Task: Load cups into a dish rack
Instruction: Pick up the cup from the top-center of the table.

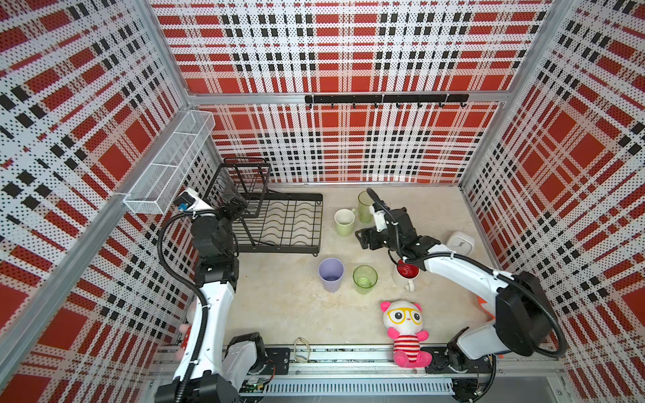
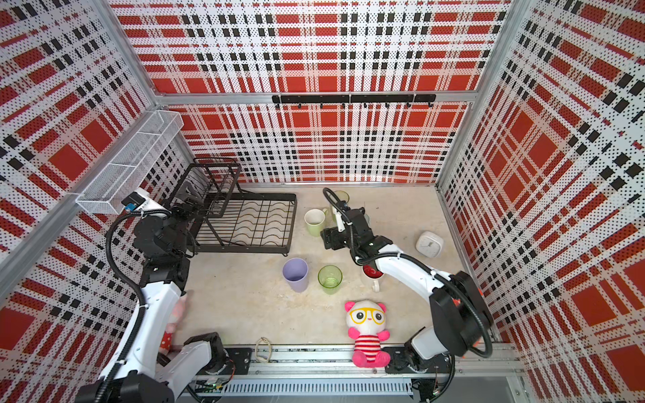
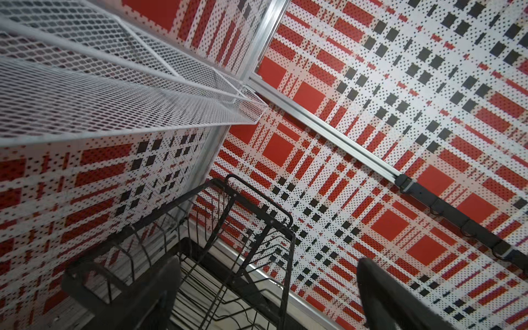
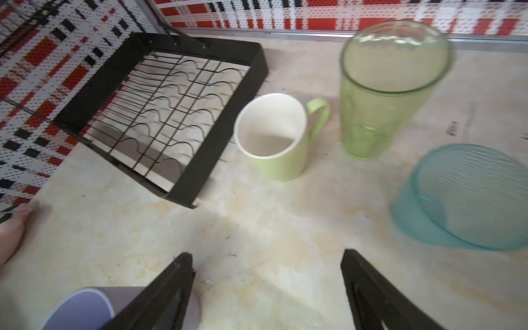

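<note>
OP2: Hands, quick?
ME: I had the right hand (image 4: 265, 255) w/ its fingers (image 4: 171, 281) apart, only bare bench (image 4: 257, 217) btwn them. It hung low near the pale green mug (image 1: 345, 221), not touching it.
OP2: And the other?
ME: The left hand (image 3: 267, 271) was apart too, gripping nothing. I saw it up by the raised basket of the dish rack (image 1: 279, 248), which sat in the far-left corner of the bench.
OP2: Cups?
ME: All 6 were on the bench, outside the rack. The pale green mug stood just beside the lower tray, w/ the olive-green tumbler (image 1: 364, 206) close behind it. The lavender cup (image 1: 331, 274) and the bright green tumbler (image 1: 365, 279) stood near each other mid-bench, not touching. The white mug (image 1: 408, 272), red inside, was partly under the right arm (image 1: 464, 272). The teal tumbler (image 4: 468, 197) showed only in the right wrist view, near the olive-green tumbler; I couldn't tell if it stood straight or leaned.
OP2: Other stuff?
ME: A white clock (image 1: 460, 242) near the right wall, a plush panda (image 1: 405, 331) at the front edge, and a white mesh basket (image 1: 171, 160) on the left wall above the rack.
</note>
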